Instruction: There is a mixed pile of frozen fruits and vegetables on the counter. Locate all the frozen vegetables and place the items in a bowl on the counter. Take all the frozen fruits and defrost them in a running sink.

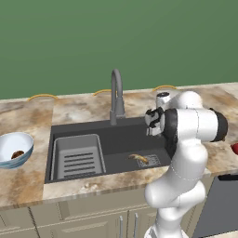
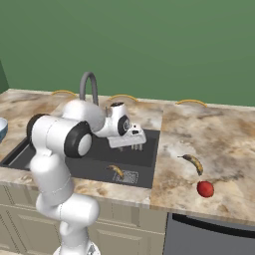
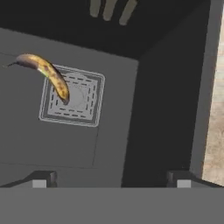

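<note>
I see one banana (image 3: pixel 46 73) lying in the sink (image 1: pixel 121 139), one end on the square drain (image 3: pixel 72 96); the bowl (image 1: pixel 14 148) left of the sink holds the brown lump (image 1: pixel 17 154). The gripper (image 2: pixel 133 145) hangs over the sink's right half, fingers spread and empty (no labels legible). Second banana (image 2: pixel 193 162) and red piece (image 2: pixel 205 189) sit on the counter (image 2: pixel 219 144) right of the sink.

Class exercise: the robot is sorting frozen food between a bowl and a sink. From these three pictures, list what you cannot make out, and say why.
- Water from the faucet: no stream can be made out in the base views.
- Brown lump in the bowl: too small to identify, left base view.
- Red piece: cut off by the left base view's right edge.
</note>
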